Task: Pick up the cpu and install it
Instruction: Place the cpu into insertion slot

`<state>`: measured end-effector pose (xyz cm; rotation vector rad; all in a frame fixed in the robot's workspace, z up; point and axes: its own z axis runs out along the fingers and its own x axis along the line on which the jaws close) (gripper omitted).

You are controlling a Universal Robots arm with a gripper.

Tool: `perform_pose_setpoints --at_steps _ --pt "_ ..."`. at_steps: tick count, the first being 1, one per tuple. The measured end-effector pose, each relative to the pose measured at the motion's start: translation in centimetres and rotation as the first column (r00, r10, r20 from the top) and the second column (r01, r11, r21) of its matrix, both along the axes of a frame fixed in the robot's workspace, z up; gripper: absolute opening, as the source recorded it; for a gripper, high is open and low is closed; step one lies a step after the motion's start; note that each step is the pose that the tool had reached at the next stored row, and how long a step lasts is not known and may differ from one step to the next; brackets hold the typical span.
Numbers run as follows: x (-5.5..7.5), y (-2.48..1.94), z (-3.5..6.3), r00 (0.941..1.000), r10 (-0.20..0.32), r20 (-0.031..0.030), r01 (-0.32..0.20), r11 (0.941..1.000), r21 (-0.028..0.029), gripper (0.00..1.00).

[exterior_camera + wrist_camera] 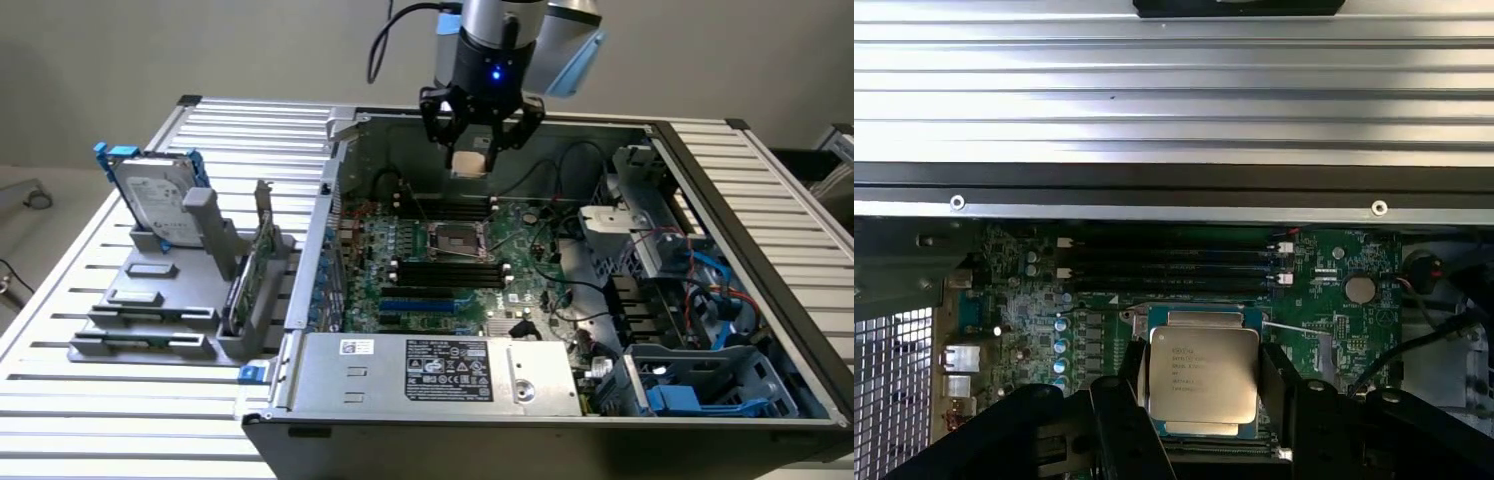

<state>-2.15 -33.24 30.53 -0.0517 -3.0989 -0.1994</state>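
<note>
My gripper (471, 158) hangs over the back of the open computer case, shut on the cpu (467, 164), a small pale square held well above the motherboard. In the wrist view the cpu (1201, 373) shows its silver printed top between the two dark fingers (1122, 415), which press on its opposite edges. Behind it lies the metal-framed socket (1204, 322), partly covered by the chip. In the exterior view the socket (455, 240) sits mid-board, nearer the camera than the gripper.
The case wall (1174, 185) runs close beside the gripper. RAM slots (451, 272), cables (587, 300) and a drive cage (707, 390) crowd the case. A power supply (441, 370) lines its front. A hard drive (158, 205) stands in a grey rack at the exterior view's left.
</note>
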Motion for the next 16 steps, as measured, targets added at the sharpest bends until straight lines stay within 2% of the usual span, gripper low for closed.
perform_pose_setpoints --at_steps 4,8,12,16 --pt "0.00 0.00 -0.02 0.9973 -0.074 0.0000 0.074 0.9973 0.0000 0.55" --pt "0.00 0.00 -0.03 0.9893 -0.146 0.0000 0.146 0.9893 0.0000 0.55" --pt "0.00 0.00 -0.05 0.9762 -0.217 0.0000 0.217 0.9762 0.0000 0.55" --pt "0.00 0.00 -0.07 0.9578 -0.287 0.0000 0.287 0.9578 0.0001 0.55"
